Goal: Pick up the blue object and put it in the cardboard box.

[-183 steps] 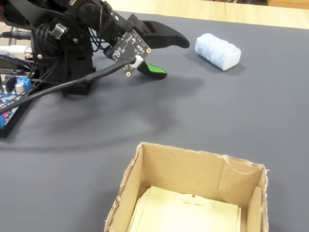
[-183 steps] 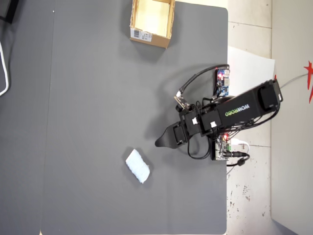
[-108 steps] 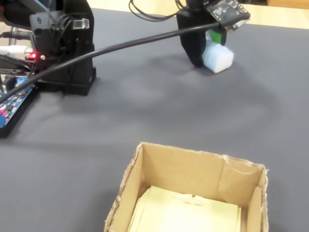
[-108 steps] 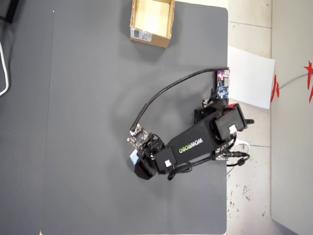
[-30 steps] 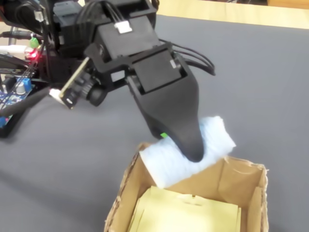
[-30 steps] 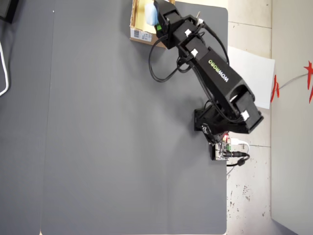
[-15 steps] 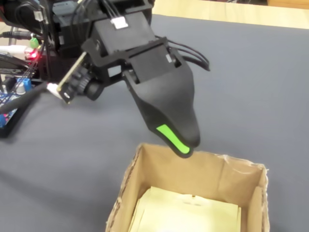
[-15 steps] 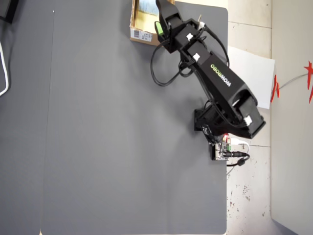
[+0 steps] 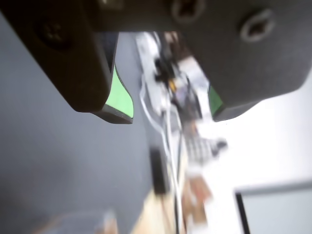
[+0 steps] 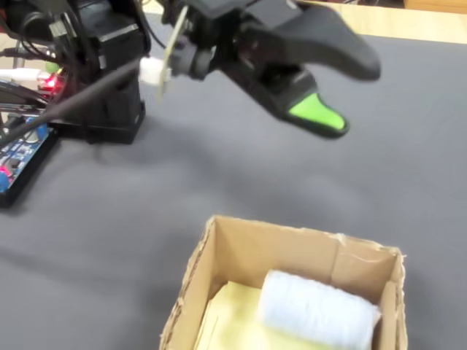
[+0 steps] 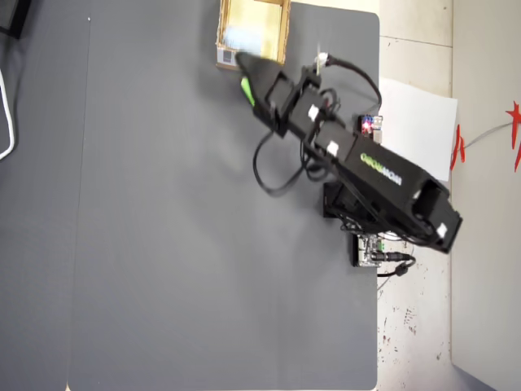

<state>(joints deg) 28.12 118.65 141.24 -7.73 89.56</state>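
Covering the table (image 10: 109, 219) is a dark grey mat, with pale wood at its far edge in the fixed view and light floor to the right in the overhead view. Left to right in the fixed view: the arm's base (image 10: 102, 80), then the gripper (image 10: 350, 98), jaws part open and empty. Half a second ago it hung over the cardboard box (image 10: 211, 270); now it is raised clear, and the blue object (image 10: 317, 310) lies inside.

The wrist view is blurred. The fixed view's bottom edge cuts off the cardboard box (image 10: 219, 251) and the blue object (image 10: 317, 310).
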